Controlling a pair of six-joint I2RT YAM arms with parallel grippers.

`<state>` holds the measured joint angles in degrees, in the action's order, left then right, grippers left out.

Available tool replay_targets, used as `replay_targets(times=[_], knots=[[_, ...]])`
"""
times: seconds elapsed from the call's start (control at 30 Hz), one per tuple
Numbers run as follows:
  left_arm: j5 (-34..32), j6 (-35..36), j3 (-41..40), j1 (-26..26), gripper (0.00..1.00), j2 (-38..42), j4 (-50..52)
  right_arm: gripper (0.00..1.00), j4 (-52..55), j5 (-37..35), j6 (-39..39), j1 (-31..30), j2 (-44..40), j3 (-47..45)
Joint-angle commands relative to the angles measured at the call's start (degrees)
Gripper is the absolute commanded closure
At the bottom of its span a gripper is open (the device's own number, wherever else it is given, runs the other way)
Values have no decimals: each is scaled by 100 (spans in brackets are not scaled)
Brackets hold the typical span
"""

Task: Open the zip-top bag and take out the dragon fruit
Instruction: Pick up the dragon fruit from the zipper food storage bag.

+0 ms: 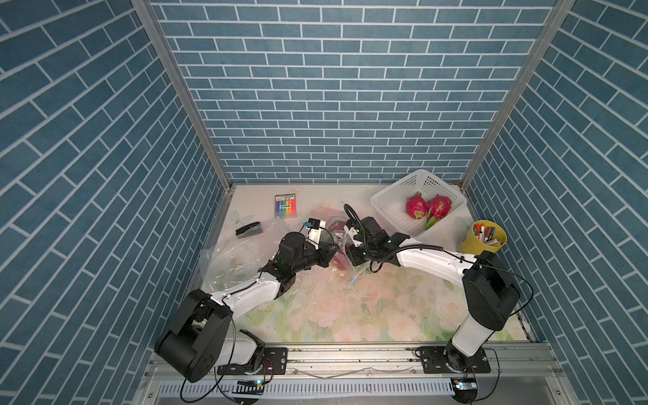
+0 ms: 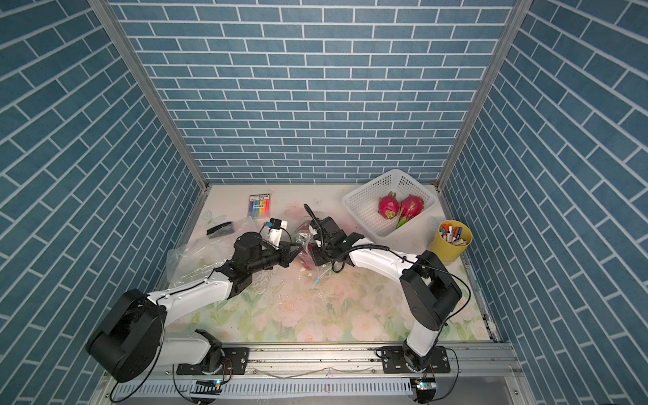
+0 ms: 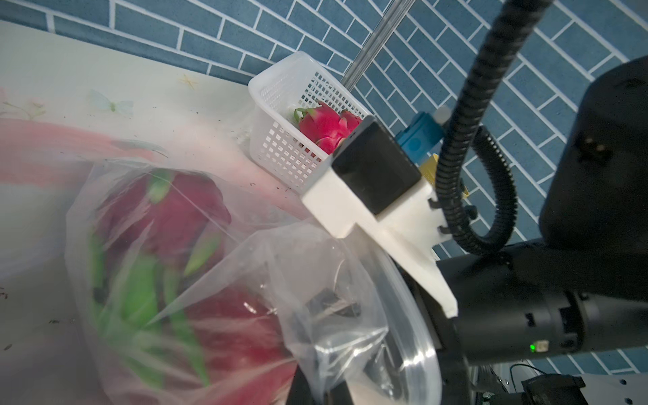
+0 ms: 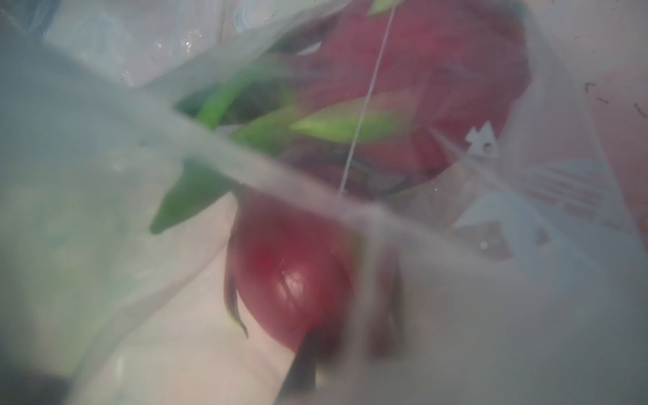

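Observation:
The clear zip-top bag (image 1: 335, 240) (image 2: 303, 242) lies mid-table between the two arms. Two magenta dragon fruit with green scales show through its film (image 3: 168, 217) (image 3: 242, 333) (image 4: 420, 70) (image 4: 291, 280). My left gripper (image 1: 332, 250) (image 3: 322, 394) is shut on the bag's film at its mouth, beside the zip rim (image 3: 417, 336). My right gripper (image 1: 345, 257) reaches into the bag's mouth from the right. One dark finger (image 4: 305, 357) shows blurred beside the nearer fruit; film hides how the jaws stand. Two more dragon fruit (image 1: 415, 207) (image 1: 438, 207) lie in the white basket (image 1: 385, 207) (image 3: 277, 147).
The basket stands at the back right, with a yellow cup of markers (image 1: 485, 240) in front of it. An empty clear bag (image 1: 228, 259) lies at the left under my left arm. A black stapler (image 1: 248, 229) and a marker pack (image 1: 285, 207) lie at the back left.

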<state>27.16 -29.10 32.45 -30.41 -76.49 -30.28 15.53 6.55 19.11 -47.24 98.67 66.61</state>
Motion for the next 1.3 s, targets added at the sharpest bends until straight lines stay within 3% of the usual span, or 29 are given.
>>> replay_targets(times=[0.0, 0.27, 0.53, 0.9, 1.03, 1.13, 1.27], knots=[[-82, 83, -1, -35, 99, 12, -51, 74, -37, 86, -316, 2, 179, -199], [-142, 100, -20, -41, 99, -124, -13, 58, -52, 590, -461, -4, 95, -732], [-81, 0, -89, -40, 99, -196, -74, 50, -198, 215, -720, -15, 216, -320], [-119, -26, -160, -35, 99, -125, -90, 49, -344, -115, -909, -217, 965, 45], [-143, -35, -134, -42, 98, -113, -92, 50, -278, -390, -859, -251, 1088, 63], [-164, -95, -117, -40, 96, -62, -126, 57, -232, -580, -726, -257, 1089, 87], [-230, -171, -35, -36, 69, 95, -94, 81, -242, -554, -573, -254, 899, 114]])
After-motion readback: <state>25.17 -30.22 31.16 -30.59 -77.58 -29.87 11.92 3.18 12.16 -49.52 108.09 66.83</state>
